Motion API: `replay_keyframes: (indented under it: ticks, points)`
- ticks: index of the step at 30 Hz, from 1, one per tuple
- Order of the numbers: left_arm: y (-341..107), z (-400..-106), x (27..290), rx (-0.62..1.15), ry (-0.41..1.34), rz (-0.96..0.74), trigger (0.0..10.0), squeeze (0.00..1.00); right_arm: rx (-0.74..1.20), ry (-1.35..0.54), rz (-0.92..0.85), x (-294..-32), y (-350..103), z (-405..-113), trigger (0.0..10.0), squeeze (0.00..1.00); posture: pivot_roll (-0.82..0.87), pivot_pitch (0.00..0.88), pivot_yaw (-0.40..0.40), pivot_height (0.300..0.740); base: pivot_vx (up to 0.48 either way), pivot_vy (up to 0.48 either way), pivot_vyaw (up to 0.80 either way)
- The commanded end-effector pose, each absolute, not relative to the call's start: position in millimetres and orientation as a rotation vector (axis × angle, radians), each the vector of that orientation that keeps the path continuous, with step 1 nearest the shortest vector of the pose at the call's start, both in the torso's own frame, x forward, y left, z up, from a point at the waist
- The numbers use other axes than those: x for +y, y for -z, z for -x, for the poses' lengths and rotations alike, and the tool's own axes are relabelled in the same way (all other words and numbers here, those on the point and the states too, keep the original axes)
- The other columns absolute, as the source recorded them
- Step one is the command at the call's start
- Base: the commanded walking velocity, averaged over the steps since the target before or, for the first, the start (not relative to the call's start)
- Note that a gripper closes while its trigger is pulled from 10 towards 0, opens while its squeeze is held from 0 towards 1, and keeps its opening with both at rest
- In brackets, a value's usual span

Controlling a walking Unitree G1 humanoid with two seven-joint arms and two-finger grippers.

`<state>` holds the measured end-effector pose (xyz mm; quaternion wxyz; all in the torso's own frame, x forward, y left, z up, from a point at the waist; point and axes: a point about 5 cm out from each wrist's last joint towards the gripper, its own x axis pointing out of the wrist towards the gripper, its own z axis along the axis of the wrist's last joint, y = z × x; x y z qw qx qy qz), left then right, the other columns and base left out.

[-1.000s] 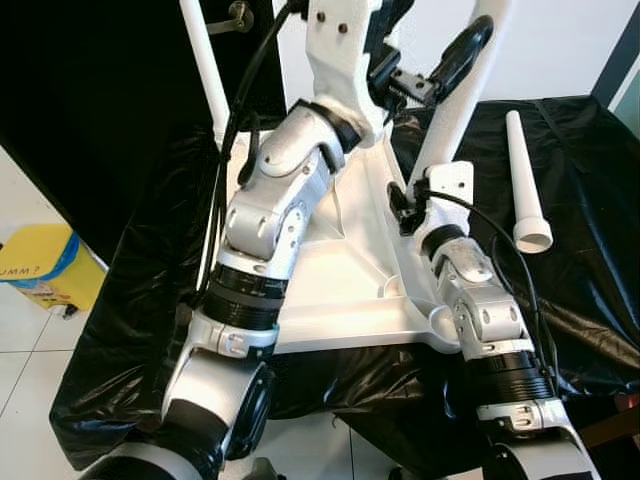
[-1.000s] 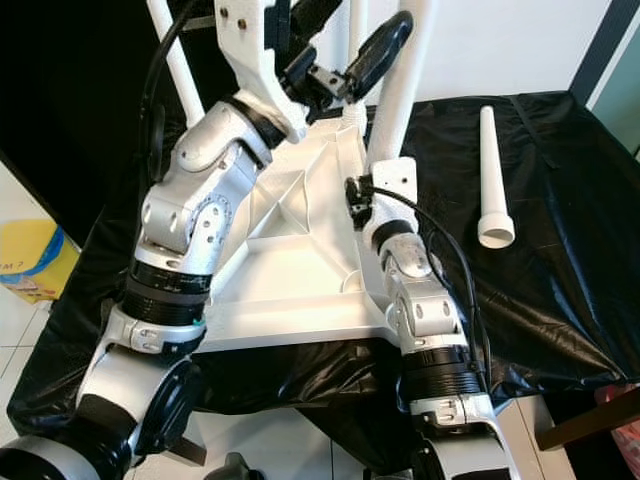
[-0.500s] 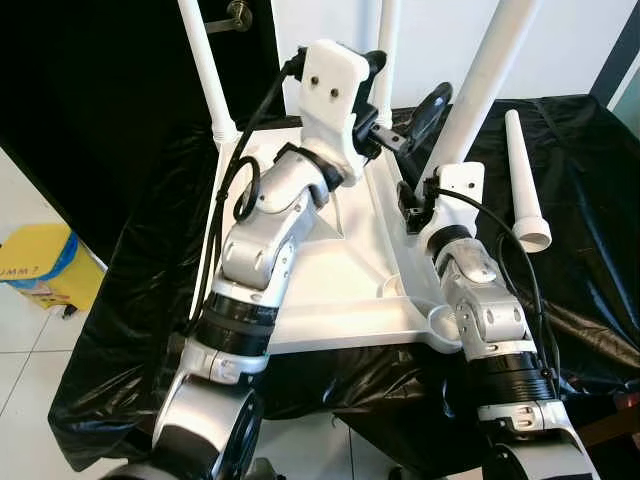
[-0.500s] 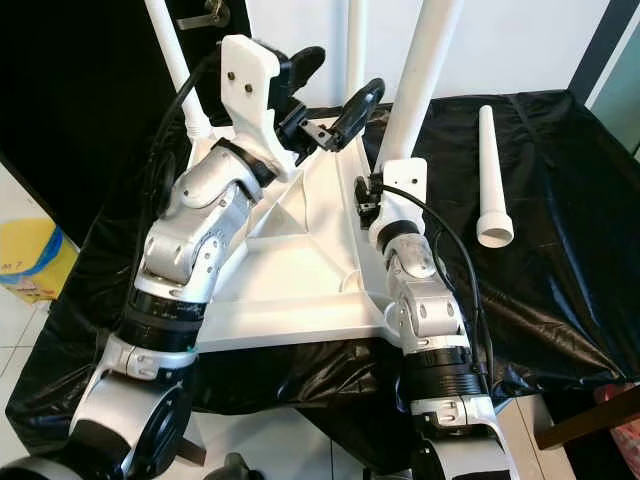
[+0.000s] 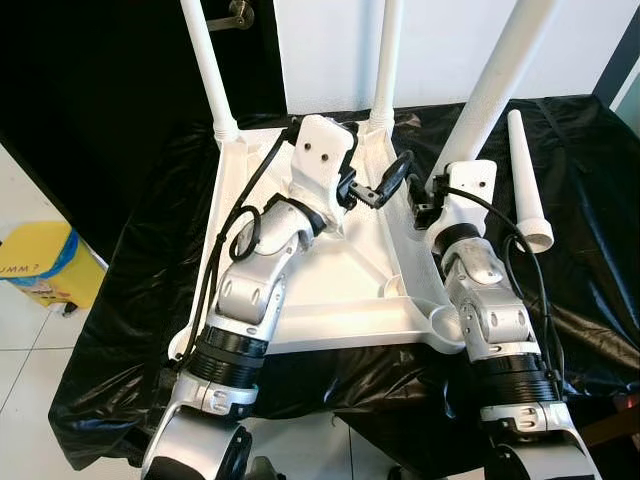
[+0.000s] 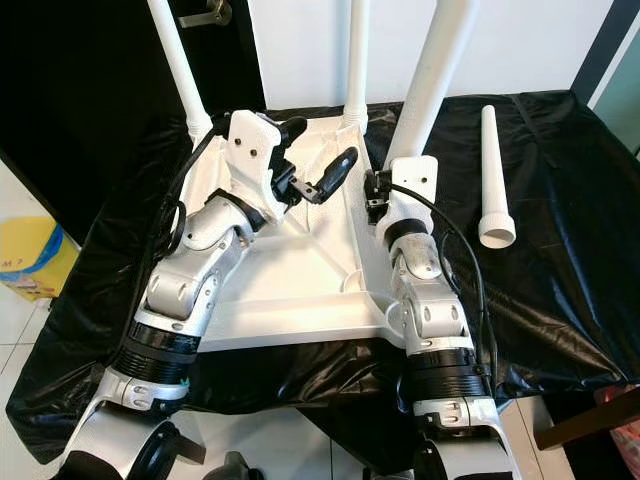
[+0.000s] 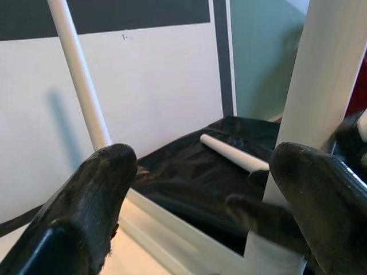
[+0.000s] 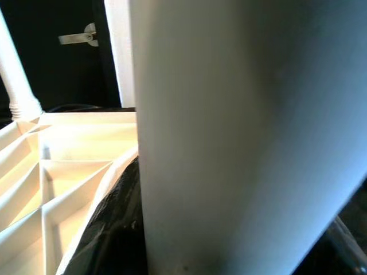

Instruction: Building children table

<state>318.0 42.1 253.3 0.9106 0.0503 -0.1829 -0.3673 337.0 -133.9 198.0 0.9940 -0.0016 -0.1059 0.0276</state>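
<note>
A white table leg (image 5: pixel 495 95) is held up near the right edge of the upturned tabletop (image 5: pixel 330 290) on the black-covered desk (image 5: pixel 590 290), clamped in the right gripper (image 5: pixel 440 190), while the left gripper (image 5: pixel 385 180) hovers beside it, fingers (image 7: pixel 97 195) apart.

A crinkled black plastic sheet (image 5: pixel 590 300) covers the work surface. At the left, a yellow container with a blue rim (image 5: pixel 45 265) stands on the white tiled floor (image 5: pixel 25 380). Behind, a metal door handle (image 5: pixel 235 15) sits on a dark door, beside a white wall (image 6: pixel 540 40).
</note>
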Motion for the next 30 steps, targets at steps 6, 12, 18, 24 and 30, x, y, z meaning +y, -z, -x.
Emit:
replay_keyframes:
  ticks: [6, 12, 18, 24, 30]
  points:
    - [-233.6, -309.4, 43.9, -0.342, 0.722, -0.151, 10.0, 0.0, -0.245, -0.054, -0.004, -139.1, -202.3, -332.8, 10.0, 0.0, -0.08, 0.029, -0.014, 0.74, 0.0, 0.0, 0.0]
    - [-220.9, -301.6, 41.1, -0.309, 0.762, -0.17, 10.0, 0.0, -0.251, -0.053, 0.0, -141.1, -202.4, -331.9, 10.0, 0.0, -0.08, 0.023, -0.017, 0.74, 0.0, 0.0, 0.0]
    - [-211.6, -295.4, 39.8, -0.287, 0.785, -0.186, 10.0, 0.0, -0.249, -0.053, 0.011, -143.0, -199.7, -329.5, 10.0, 0.0, -0.07, 0.024, -0.02, 0.74, 0.0, 0.0, 0.0]
    - [-202.5, -290.4, 41.9, -0.264, 0.804, -0.213, 10.0, 0.0, -0.237, -0.065, 0.017, -142.8, -196.1, -325.0, 10.0, 0.0, -0.08, 0.026, -0.017, 0.74, 0.0, 0.0, 0.0]
    - [-197.2, -287.5, 44.6, -0.246, 0.817, -0.229, 10.0, 0.0, -0.232, -0.071, 0.019, -142.0, -194.1, -321.6, 10.0, 0.0, -0.08, 0.026, -0.012, 0.74, 0.0, 0.0, 0.0]
